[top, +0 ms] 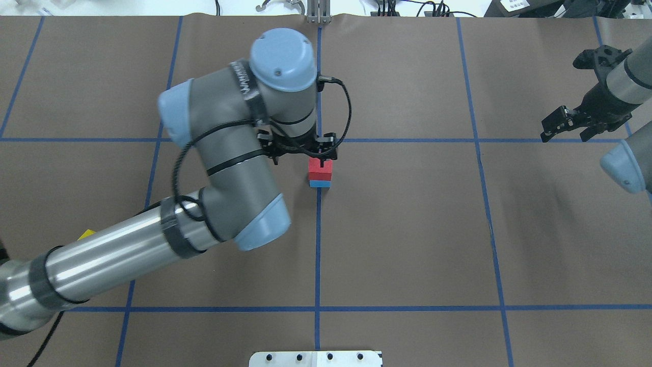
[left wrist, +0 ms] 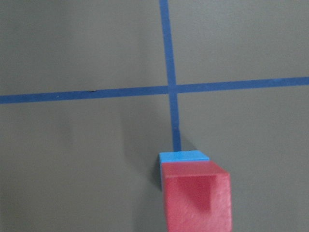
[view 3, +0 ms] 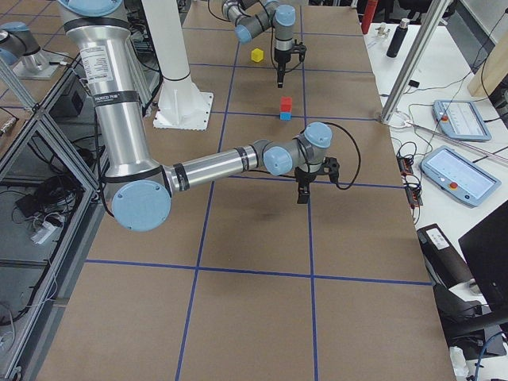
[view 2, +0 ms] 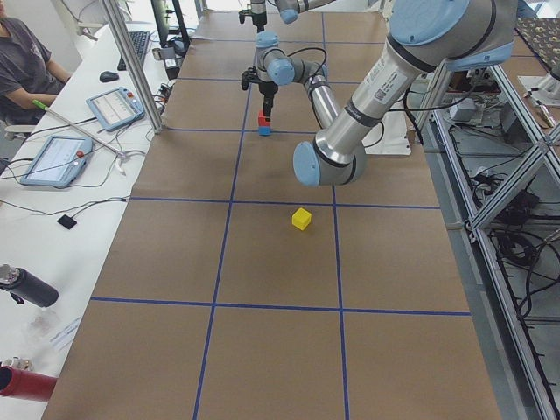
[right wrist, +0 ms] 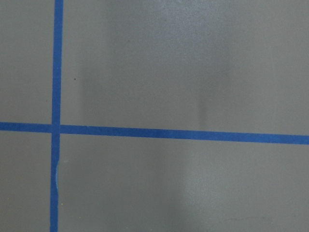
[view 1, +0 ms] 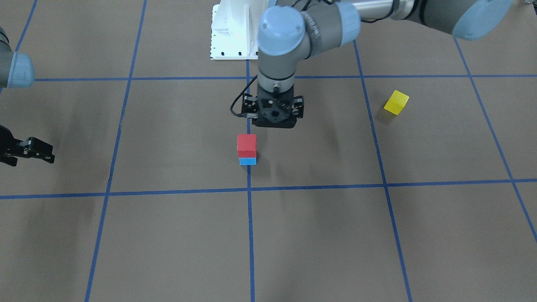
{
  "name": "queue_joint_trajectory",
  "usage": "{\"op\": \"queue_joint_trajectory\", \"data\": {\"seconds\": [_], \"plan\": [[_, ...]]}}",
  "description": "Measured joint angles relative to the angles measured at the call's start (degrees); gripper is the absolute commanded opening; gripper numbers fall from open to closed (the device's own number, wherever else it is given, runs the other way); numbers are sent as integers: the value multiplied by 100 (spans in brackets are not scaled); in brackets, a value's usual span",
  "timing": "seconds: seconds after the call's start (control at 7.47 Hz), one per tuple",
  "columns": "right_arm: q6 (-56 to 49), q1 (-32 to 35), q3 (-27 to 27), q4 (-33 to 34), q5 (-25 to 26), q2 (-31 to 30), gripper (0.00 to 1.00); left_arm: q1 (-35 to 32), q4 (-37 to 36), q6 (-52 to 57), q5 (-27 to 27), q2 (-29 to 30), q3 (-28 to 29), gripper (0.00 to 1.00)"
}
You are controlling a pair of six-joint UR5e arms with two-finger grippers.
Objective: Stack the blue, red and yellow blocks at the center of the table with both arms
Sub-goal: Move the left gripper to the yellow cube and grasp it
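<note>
Red cube block (left wrist: pixel 195 198) sits on a blue cube block (left wrist: pixel 183 156), just below the left claw (view 1: pixel 275 122), on a brown paper tabletop (view 1: pixel 168 235). That claw is wide open. Yellow cube block (view 1: pixel 396 102) lies well apart, off its left side. Right claw (top: pixel 566 127), far off, is parted and empty.
</note>
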State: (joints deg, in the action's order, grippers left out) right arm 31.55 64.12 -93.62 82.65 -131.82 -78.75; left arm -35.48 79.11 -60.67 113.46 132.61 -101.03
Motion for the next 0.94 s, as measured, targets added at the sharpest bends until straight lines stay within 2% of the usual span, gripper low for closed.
{"op": "queue_joint_trajectory", "data": {"seconds": [0.13, 0.27, 0.4, 0.54, 0.67, 0.8, 0.94], "plan": [[1, 3, -6, -2, 6, -2, 99, -50, -41, -57, -4, -954, -951, 100], [3, 3, -11, -3, 12, -4, 99, -79, 128, -276, -20, -1927, -1622, 100], [2, 4, -14, -5, 20, -4, 99, -100, 675, -587, -36, -2902, -1979, 100], [1, 3, -25, -11, 42, -5, 99, -114, 1651, -777, -42, -3812, -2046, 100], [0, -1, -45, -27, 70, 3, 99, -126, 2892, -561, -32, -4549, -1851, 100], [0, -6, -49, -114, 87, 10, 99, -163, 3697, 115, -15, -4960, -1598, 100], [0, -16, -12, -288, 95, 3, 99, -266, 4044, 1131, 58, -5189, -1402, 100]]}}
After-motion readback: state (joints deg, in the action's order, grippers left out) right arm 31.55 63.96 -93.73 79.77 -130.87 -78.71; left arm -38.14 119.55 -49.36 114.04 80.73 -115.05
